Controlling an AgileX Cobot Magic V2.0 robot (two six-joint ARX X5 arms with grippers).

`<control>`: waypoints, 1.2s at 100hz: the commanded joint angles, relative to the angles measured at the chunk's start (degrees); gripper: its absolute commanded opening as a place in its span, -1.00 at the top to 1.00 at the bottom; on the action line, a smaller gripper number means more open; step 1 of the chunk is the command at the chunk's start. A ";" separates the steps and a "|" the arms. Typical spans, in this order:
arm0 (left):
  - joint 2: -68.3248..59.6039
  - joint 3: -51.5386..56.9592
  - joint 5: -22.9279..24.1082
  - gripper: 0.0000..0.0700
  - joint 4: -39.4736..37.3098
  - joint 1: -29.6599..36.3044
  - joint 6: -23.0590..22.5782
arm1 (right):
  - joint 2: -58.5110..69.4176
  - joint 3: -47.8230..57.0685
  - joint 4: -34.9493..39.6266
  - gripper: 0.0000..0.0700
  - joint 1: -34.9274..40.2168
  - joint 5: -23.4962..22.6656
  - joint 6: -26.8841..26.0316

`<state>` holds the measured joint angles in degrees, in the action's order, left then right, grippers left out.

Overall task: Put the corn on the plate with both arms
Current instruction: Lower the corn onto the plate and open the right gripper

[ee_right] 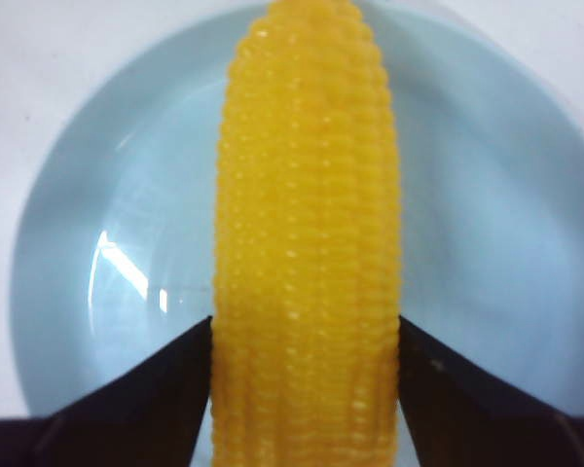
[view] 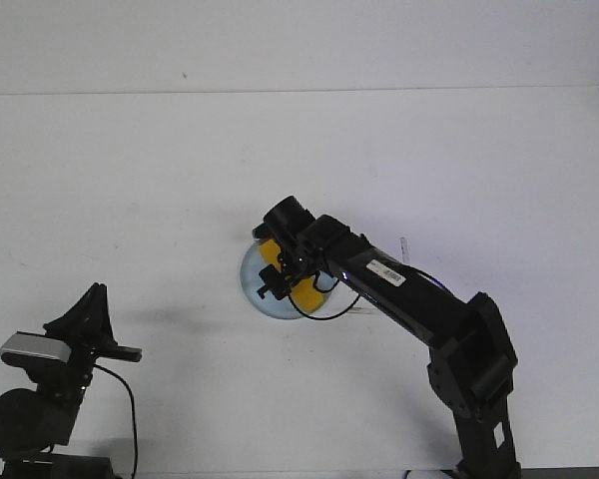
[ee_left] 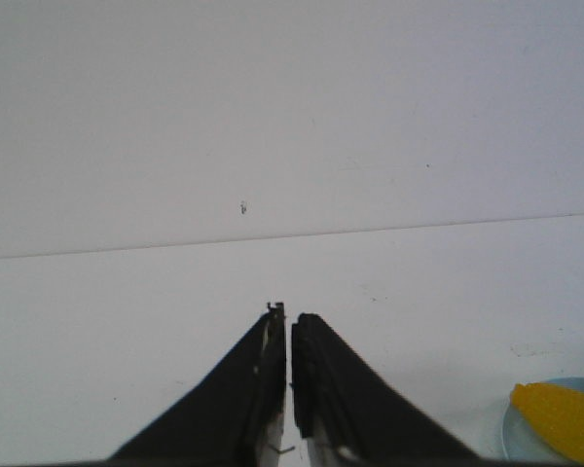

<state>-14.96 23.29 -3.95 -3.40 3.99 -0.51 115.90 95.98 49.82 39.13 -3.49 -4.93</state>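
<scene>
The corn (ee_right: 307, 253), on the plate between the right claw's open fingers, may roll off on uneven release; the left claw (ee_left: 289, 336) is together.

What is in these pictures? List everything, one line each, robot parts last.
corn: one, bright yellow, on the plate, between the right gripper's fingers.
plate: one, pale blue, round, on the table near its middle, beneath the corn.
table: one, white, under everything.
wall: white, behind the table's far edge.
left gripper: one, black, fingers together, holding nothing, held up at the table's near left.
right gripper: one, black, fingers on either side of the corn, above the plate.
</scene>
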 commanded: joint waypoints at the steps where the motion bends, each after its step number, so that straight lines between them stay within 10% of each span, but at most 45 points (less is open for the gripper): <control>1: 0.07 0.42 0.11 1.00 -0.76 -0.02 -0.33 | 1.55 1.60 -0.46 -0.26 0.57 0.04 0.22; 52: 0.07 0.42 0.11 1.00 -0.74 -0.02 -0.33 | -2.62 7.48 -0.76 -0.24 0.28 0.72 2.14; 77: 0.07 0.42 0.11 1.00 -0.74 -0.02 -0.33 | -5.53 7.37 0.39 0.83 0.28 1.16 6.75; 120: 0.07 0.42 0.11 1.00 -0.76 -0.02 -0.33 | -16.85 -5.81 -8.24 0.89 -1.07 0.48 10.62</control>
<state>-14.96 23.29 -3.95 -3.40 3.99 -0.51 100.42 92.31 43.46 38.17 -2.98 4.54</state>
